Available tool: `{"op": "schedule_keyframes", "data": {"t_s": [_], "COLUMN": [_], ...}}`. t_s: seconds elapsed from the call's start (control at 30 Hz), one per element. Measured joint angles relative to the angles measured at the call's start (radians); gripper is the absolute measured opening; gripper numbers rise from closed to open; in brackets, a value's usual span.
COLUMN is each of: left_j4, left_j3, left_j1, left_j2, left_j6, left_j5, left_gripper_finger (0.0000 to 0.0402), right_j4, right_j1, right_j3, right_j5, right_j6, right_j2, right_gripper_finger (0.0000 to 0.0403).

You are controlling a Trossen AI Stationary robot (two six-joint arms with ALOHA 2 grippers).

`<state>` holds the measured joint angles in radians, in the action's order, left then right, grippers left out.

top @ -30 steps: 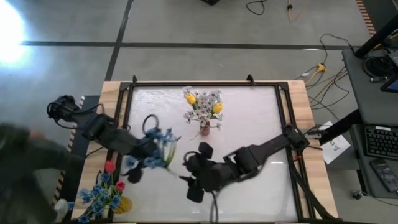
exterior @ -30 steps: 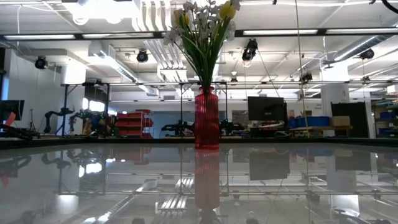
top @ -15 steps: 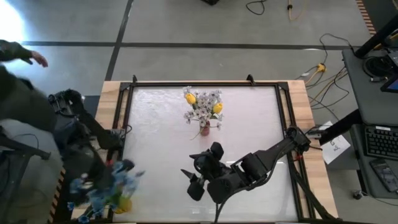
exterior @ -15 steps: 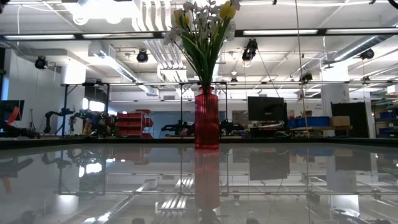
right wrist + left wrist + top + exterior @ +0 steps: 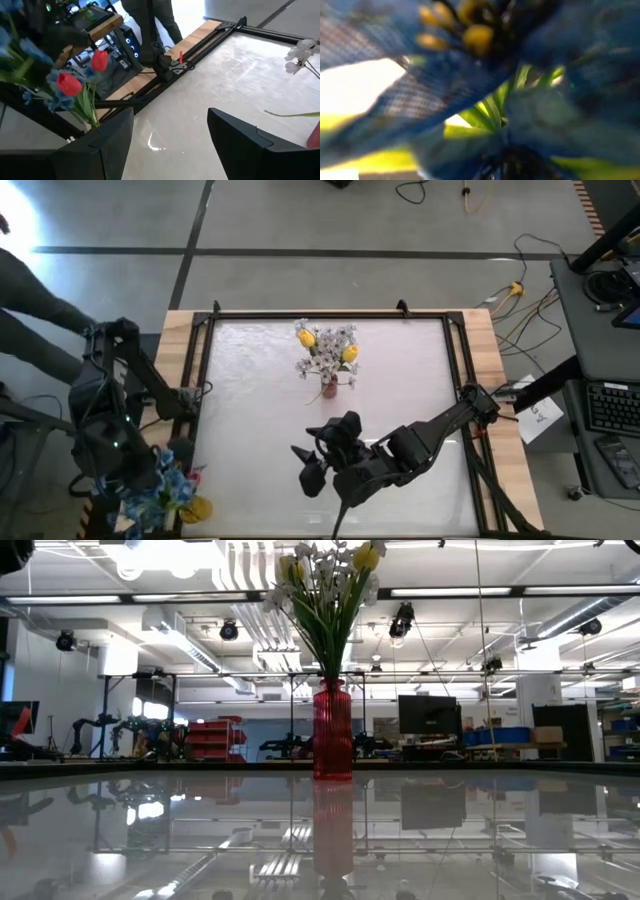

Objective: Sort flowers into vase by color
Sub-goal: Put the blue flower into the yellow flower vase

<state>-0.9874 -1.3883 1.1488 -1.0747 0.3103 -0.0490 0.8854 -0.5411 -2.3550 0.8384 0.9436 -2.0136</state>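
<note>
Since a second ago the left arm has swung off the white tabletop point(image 5: 400, 380) to the near left corner, carrying the blue clustered blooms with it; the left gripper point(image 5: 150, 470) now hangs over the yellow vase point(image 5: 196, 508) that stands on the tabletop just inside the black frame. Its jaws are together, and the left wrist view is filled by blurred blue petals point(image 5: 445, 80) and green leaves pressed close to the camera, so whether a stem is clamped between them cannot be told. The blue artificial flowers point(image 5: 165, 490) crowd the yellow vase, with two red-pink tulips point(image 5: 70, 84) standing among them on green stems.

The right gripper point(image 5: 312, 470) has shifted slightly and hovers over the near middle of the table, its two dark fingers point(image 5: 107, 137) apart with nothing between them.

Toward the far middle of the table stands the ribbed red glass vase point(image 5: 332, 730), upright, holding white blossom sprays point(image 5: 325, 355) and yellow tulips point(image 5: 306, 337).

A person in dark clothing point(image 5: 35, 310) stands beside the table's left side.
</note>
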Motion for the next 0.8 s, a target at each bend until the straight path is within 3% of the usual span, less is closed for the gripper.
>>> {"op": "schedule_keyframes", "data": {"t_s": [0.47,0.8], "left_j4": [0.121,0.107], "left_j3": [0.259,0.311], "left_j1": [0.050,0.050], "left_j2": [0.037,0.024], "left_j6": [0.076,0.069], "left_j5": [-0.040,-0.049], "left_gripper_finger": [0.0000,0.0000], "right_j4": [0.000,0.000], "right_j1": [0.000,0.000], "right_j3": [0.001,0.002], "right_j5": [0.026,0.025], "right_j6": [-0.011,-0.014], "right_j2": [-0.001,-0.002], "right_gripper_finger": [0.0247,0.0246]}}
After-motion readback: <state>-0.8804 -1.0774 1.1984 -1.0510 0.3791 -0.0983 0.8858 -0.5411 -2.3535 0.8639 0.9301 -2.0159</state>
